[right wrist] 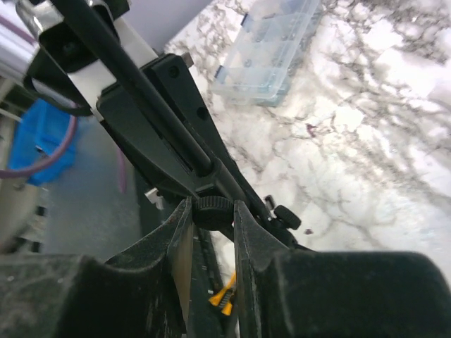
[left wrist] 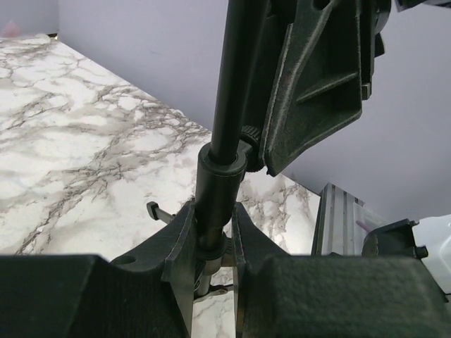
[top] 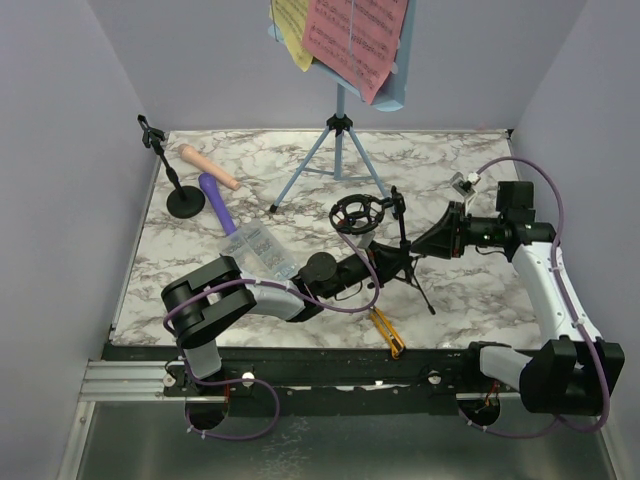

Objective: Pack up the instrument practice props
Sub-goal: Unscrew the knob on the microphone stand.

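Observation:
A black mic mount (top: 357, 213) with a ring-shaped cradle and small tripod stands at the table's middle. My left gripper (left wrist: 213, 211) is shut on its lower pole (left wrist: 215, 179). My right gripper (right wrist: 213, 210) is shut on the knurled knob (right wrist: 214, 211) at the pole's clamp. In the top view the left gripper (top: 377, 264) and right gripper (top: 415, 245) meet at this mount. A second mic mount (top: 184, 199) on a round base stands at the back left. Beside it lie the beige microphone (top: 208, 165) and the purple microphone (top: 217, 203). The light-blue music rack (top: 338, 150) holds pink pages (top: 355, 35) and yellow pages (top: 292, 25).
A clear plastic box (top: 258, 250) of small parts lies left of centre, partly under my left arm, and shows as the clear box (right wrist: 271, 49) in the right wrist view. A yellow-and-black utility knife (top: 388, 333) rests at the near edge. Walls close in the table.

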